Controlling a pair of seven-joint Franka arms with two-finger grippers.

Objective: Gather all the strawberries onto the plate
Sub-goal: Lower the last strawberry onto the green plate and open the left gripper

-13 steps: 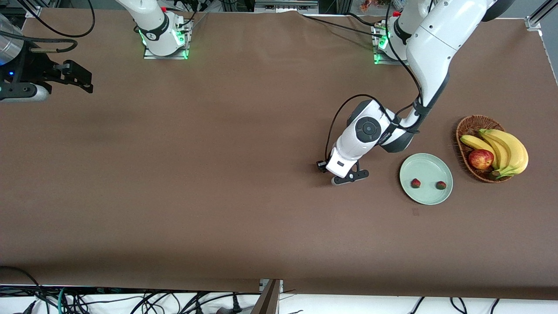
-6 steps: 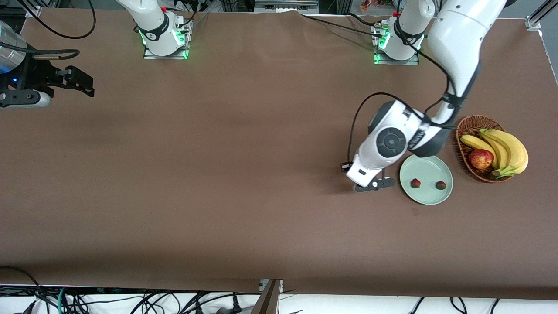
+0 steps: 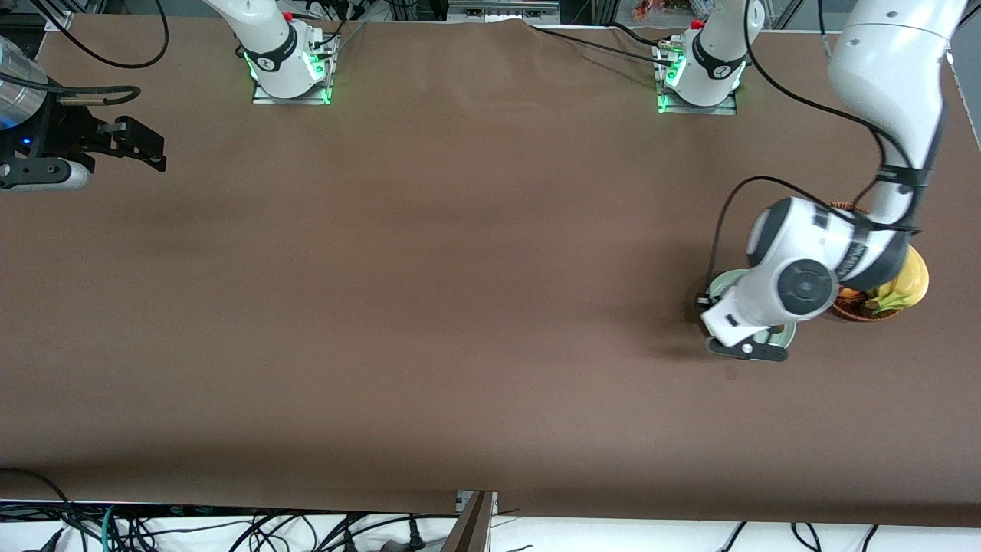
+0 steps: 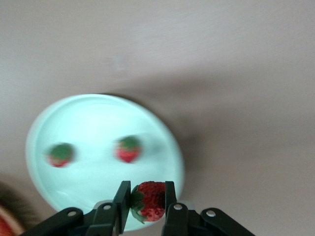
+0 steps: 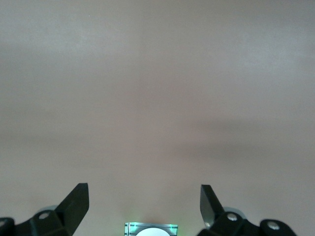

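Note:
My left gripper [image 4: 146,199] is shut on a red strawberry [image 4: 150,200] with a green top, and hangs over the rim of the pale mint plate [image 4: 93,128]. Two more strawberries lie on the plate, one [image 4: 128,149] near its middle and one [image 4: 60,154] beside it. In the front view the left gripper [image 3: 747,349] and its wrist cover most of the plate [image 3: 719,285], hiding all but part of one strawberry there. My right gripper [image 3: 146,146] waits open and empty at the right arm's end of the table; its wrist view shows the right gripper [image 5: 142,201] over bare cloth.
A brown wicker basket [image 3: 857,313] with bananas [image 3: 912,277] stands beside the plate, toward the left arm's end, mostly covered by the left arm. Brown cloth covers the table. Another arm's base [image 5: 150,228] shows between the right gripper's fingers.
My left arm has swung from bare table toward the left arm's end and now hangs over the plate, strawberry still in its grip. The right gripper has barely shifted.

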